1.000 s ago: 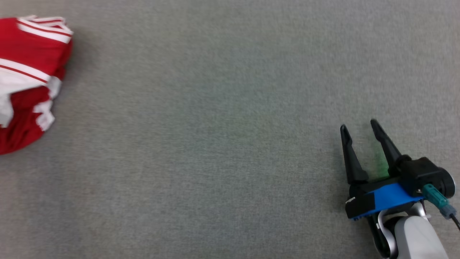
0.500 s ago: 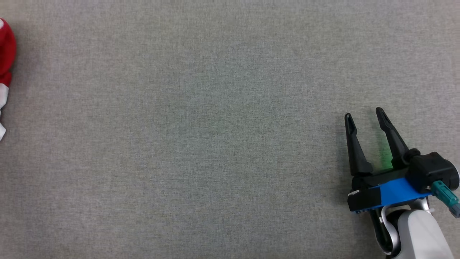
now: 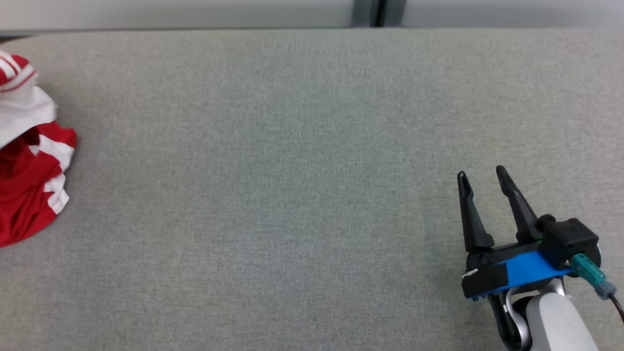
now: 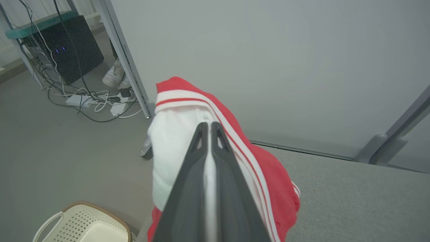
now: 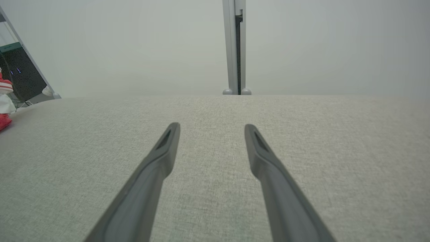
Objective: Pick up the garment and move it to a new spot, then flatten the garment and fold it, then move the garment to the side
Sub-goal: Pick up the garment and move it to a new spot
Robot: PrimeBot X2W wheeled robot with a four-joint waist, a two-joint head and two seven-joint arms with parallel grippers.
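Observation:
The red garment with white stripes [image 3: 29, 190] hangs bunched at the far left edge of the grey table in the head view. In the left wrist view my left gripper [image 4: 209, 125] is shut on a white fold of the garment [image 4: 265, 168], which drapes down around the fingers. The garment's edge also peeks in at the far left of the right wrist view [image 5: 4, 111]. My right gripper [image 3: 481, 174] stands open over bare table at the lower right, nothing between its fingers [image 5: 168, 141], far from the garment.
The grey fabric table [image 3: 292, 195] stretches wide between garment and right gripper. A pale wall with a grey post [image 5: 235, 47] rises behind its far edge. Left of the table, on the floor, are a cream perforated basket [image 4: 84, 225], cables and a black box [image 4: 67, 47].
The head camera has shifted, so the table's far edge now shows. The garment, nearly out at the left edge half a second ago, shows further in again. The right gripper stays open.

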